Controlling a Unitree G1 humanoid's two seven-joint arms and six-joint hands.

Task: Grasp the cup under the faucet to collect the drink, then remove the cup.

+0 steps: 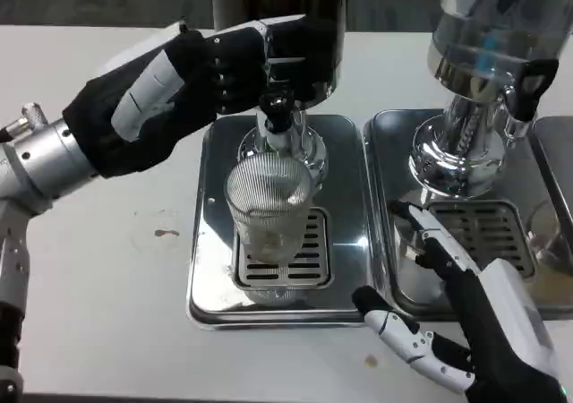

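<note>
A clear ribbed cup (pixel 269 208) stands upright on the grate of a steel drip tray (pixel 211 242), directly below the black faucet (pixel 275 116) of the dark dispenser (pixel 300 18). My left hand (pixel 192 76) reaches in from the left, and its fingers curl onto the faucet's handle (pixel 279 63) above the cup. My right hand (pixel 461 309) hovers low at the right of the tray with its fingers spread, apart from the cup and holding nothing. I cannot tell whether liquid is flowing.
A second, chrome dispenser (pixel 483 72) stands at the right on its own drip tray (pixel 394 152), just behind my right hand. White table (pixel 116 287) lies bare to the left of the trays.
</note>
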